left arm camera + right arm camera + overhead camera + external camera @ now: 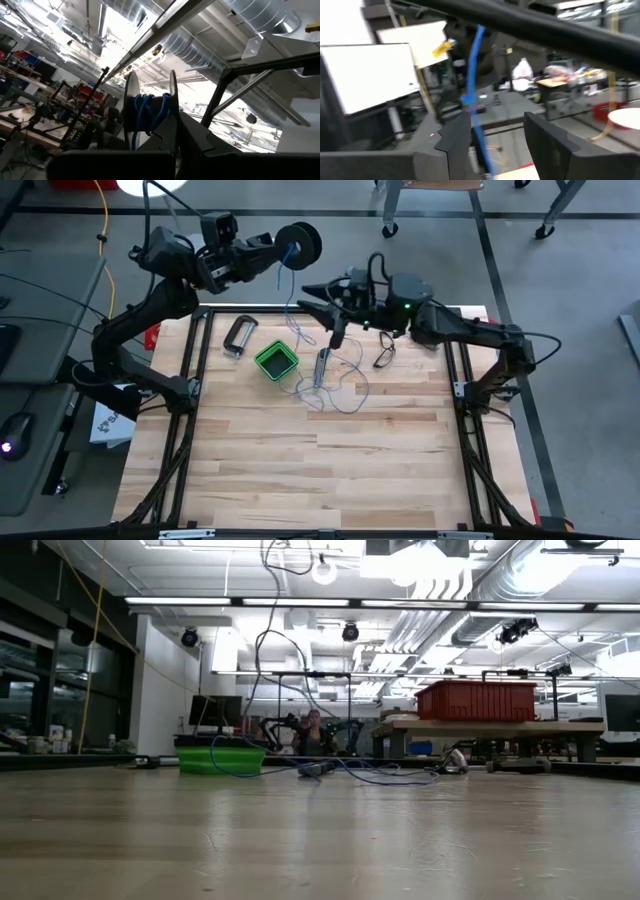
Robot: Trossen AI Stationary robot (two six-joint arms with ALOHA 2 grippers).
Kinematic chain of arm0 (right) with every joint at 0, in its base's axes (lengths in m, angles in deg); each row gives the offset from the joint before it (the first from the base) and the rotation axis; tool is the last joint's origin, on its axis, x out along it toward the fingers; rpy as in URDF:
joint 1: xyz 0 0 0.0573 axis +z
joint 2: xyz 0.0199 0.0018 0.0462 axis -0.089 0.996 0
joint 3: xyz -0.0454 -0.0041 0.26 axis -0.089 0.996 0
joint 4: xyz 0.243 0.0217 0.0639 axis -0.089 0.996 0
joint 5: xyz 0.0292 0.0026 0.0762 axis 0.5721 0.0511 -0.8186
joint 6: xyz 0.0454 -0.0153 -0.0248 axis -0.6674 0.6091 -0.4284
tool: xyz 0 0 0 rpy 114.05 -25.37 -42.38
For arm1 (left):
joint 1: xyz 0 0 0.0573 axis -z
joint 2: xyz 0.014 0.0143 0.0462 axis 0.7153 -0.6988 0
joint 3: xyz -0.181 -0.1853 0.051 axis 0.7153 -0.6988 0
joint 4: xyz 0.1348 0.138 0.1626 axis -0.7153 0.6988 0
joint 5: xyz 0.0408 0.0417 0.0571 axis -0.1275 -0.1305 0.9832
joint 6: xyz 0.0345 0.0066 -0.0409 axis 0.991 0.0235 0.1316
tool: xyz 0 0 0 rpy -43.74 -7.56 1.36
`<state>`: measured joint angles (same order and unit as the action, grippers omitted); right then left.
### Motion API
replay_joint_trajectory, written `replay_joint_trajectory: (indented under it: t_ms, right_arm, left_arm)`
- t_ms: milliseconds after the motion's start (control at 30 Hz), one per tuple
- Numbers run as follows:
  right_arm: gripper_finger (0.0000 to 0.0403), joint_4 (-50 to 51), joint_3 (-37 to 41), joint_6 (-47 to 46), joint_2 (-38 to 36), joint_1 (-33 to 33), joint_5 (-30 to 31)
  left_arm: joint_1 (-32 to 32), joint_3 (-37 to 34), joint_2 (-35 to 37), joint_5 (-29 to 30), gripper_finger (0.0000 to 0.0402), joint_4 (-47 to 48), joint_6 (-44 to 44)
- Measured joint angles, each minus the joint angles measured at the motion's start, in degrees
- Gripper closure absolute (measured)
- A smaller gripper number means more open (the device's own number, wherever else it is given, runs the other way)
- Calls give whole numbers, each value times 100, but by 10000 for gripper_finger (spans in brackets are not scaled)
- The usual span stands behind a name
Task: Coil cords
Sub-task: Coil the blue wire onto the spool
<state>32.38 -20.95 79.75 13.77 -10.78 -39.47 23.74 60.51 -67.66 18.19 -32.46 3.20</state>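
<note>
My left gripper [272, 248] is raised beyond the table's far edge and is shut on the dark round spool [298, 242]. Blue wire is wound on the spool [145, 112]. From it the thin blue wire [290, 305] hangs down to a loose pile of loops [335, 390] on the table. The loops also show in the low view [385, 776]. My right gripper [318, 298] is open, above the table's far part, pointing toward the left. In the right wrist view the wire [472, 85] runs down past its fingers [457, 137]. My left gripper pinches one flange of the spool [173, 102] at its rim, one finger between the two flanges and one outside. The spool is lifted clear, its axis about level, and the wire hangs from it. My right gripper: the wire passes close by one fingertip [465, 125]; I cannot tell whether they touch.
A green box [276, 361] stands on the table beside the wire pile. A grey metal clip [238, 337] lies to its left. A grey utility knife [322, 366] and a pair of glasses [385, 356] lie near the loops. The table's near half holds no objects.
</note>
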Motion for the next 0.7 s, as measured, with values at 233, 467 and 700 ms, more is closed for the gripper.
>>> replay_joint_trajectory:
  t_ms: [233, 467, 700]
  right_arm:
    - [226, -279, 0, -142, 225, 13, -447]
    - [226, -320, -3, -245, 239, 11, -580]
    - [226, -338, -7, -232, 345, -9, -425]
  left_arm:
    - [2, 0, 0, 34, 401, 5, -2]
    - [2, 0, -2, 34, 401, 9, 3]
    - [51, 0, -111, 5, 401, 3, -146]
